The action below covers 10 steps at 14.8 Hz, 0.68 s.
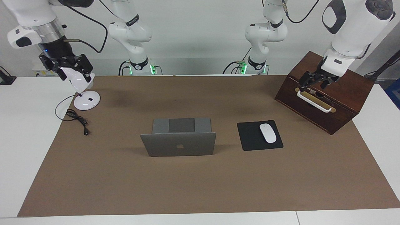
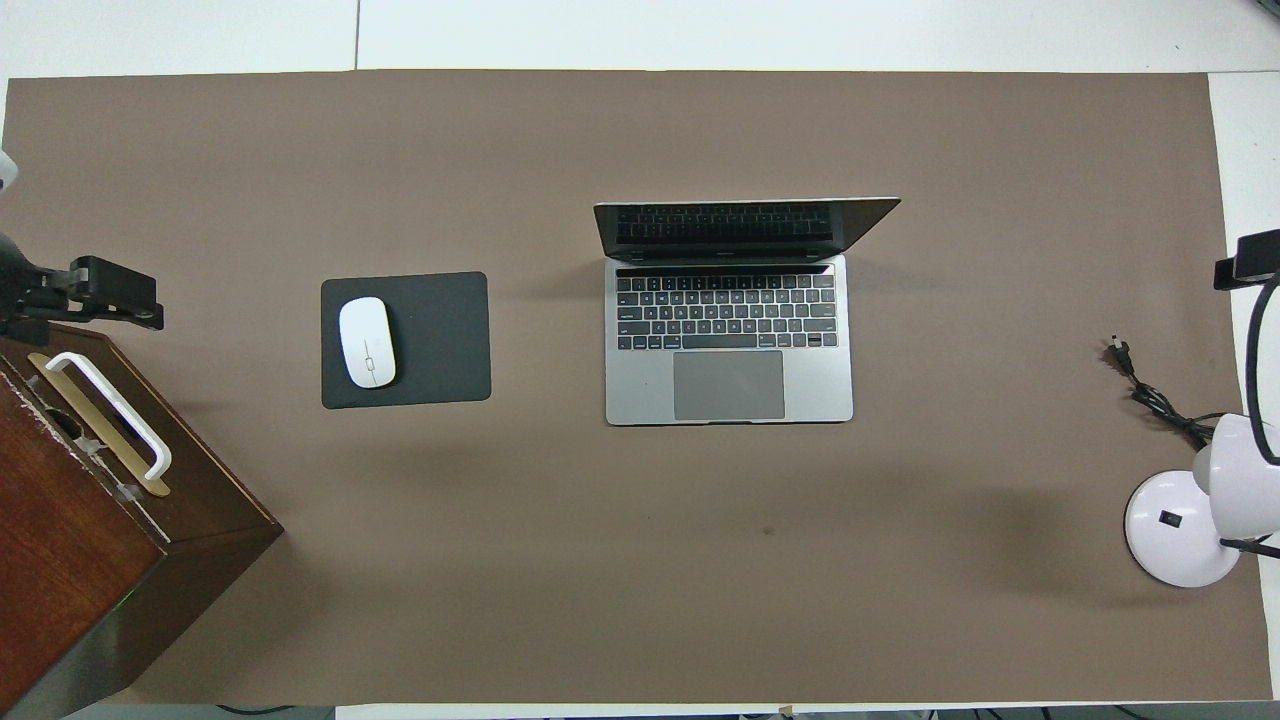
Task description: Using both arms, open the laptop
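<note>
facing view: the laptop point(image 1: 178, 140) stands open near the middle of the brown mat point(image 1: 200, 187), its lid upright with the logo toward the camera and the keyboard deck on the robots' side. the mouse pad point(image 1: 250, 137) lies just beside the laptop toward the left arm's end of the table, with the mouse point(image 1: 268, 133) on it. the wooden box point(image 1: 325, 97) sits nearer to the robots than the laptop, well apart from it at the left arm's end. the left gripper point(image 1: 315, 82) hangs over the box, just above its white handle point(image 1: 313, 101), jaws spread wide and holding nothing. at the right arm's end, well apart from the laptop and nearer to the robots, stands the lamp point(image 1: 86, 100). the right gripper point(image 1: 67, 67) is up by the lamp's head, jaws wide; whether it touches the head i cannot tell. a black cord point(image 1: 76, 120) lies beside the lamp base.

overhead view: the laptop point(image 2: 730, 340) shows its keyboard and trackpad, screen raised. the pad point(image 2: 440, 340) and mouse point(image 2: 367, 342) lie beside it, toward the box point(image 2: 90, 540). the left gripper point(image 2: 95, 292) shows at the picture's edge over the box's corner. only a black piece of the right gripper point(image 2: 1245, 258) shows, above the lamp point(image 2: 1180, 525), well apart from the laptop.
</note>
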Available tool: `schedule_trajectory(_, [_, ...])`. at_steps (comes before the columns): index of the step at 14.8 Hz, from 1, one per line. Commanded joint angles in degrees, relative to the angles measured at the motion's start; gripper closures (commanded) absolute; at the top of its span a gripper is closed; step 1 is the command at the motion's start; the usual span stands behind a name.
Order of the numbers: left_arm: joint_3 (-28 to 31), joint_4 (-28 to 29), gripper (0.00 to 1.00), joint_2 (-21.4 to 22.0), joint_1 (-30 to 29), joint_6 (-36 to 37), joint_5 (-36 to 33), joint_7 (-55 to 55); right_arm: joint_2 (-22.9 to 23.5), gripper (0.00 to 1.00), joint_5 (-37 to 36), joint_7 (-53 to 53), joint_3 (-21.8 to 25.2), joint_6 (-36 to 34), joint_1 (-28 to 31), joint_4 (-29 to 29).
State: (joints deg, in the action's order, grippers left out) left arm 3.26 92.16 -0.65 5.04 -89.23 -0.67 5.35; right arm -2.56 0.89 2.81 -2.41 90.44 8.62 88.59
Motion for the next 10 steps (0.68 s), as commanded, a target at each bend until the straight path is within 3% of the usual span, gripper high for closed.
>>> schedule_trajectory(1, [-0.3,-1.5,0.00,-0.5,0.2,1.7,-1.0,-0.4,-0.3,0.00,-1.0,1.1,-1.2,-0.5,1.3,0.2])
schedule_trajectory(10, [-0.3,-0.5,0.00,-0.2,0.2,0.0,-0.9,-0.5,-0.3,0.00,-1.1,1.1,-1.2,-0.4,1.4,0.3])
